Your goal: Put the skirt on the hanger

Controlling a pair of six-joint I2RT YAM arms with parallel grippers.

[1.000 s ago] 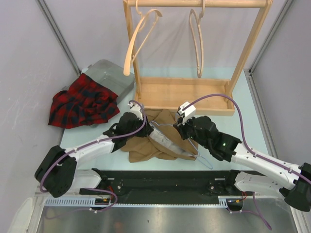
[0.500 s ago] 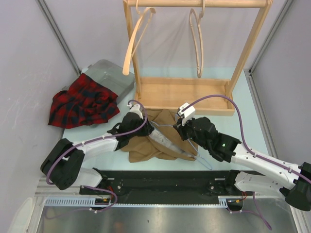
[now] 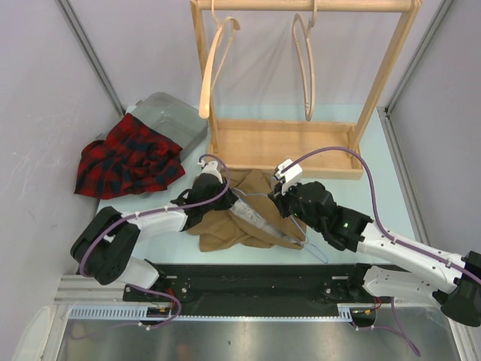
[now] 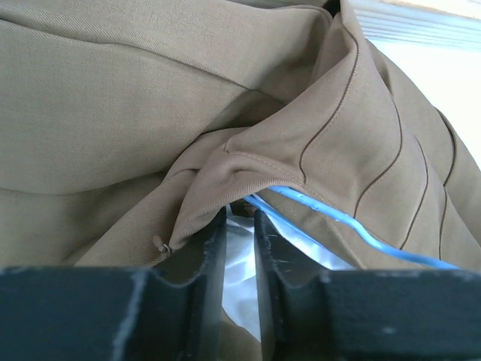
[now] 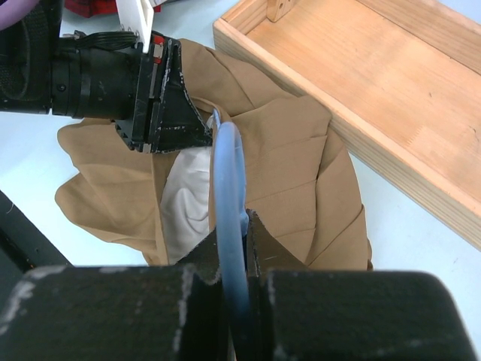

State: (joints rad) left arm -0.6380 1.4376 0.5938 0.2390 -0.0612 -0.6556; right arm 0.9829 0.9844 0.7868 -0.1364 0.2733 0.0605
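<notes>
A tan skirt (image 3: 225,219) lies crumpled on the table in front of the rack, its white lining (image 3: 252,214) showing. My right gripper (image 3: 289,204) is shut on a thin blue hanger (image 5: 228,169), whose wire runs into the skirt's opening (image 4: 338,219). My left gripper (image 3: 224,197) sits at the skirt's waistband fold (image 4: 248,169). Its jaws (image 4: 240,214) stand a narrow gap apart, with white lining in the gap. Whether they pinch the cloth I cannot tell. From the right wrist, the left gripper (image 5: 161,113) pokes into the tan skirt (image 5: 301,150).
A wooden rack (image 3: 285,147) with a tray base stands behind the skirt. Two wooden hangers (image 3: 218,60) (image 3: 304,64) hang from its rail. A red plaid cloth (image 3: 128,158) drapes over a grey bin (image 3: 173,120) at the left. Grey walls close both sides.
My left gripper's jaws have narrowed at the waistband, and its arm has pulled in toward the skirt. The left wooden hanger has swung slightly. My right gripper holds still.
</notes>
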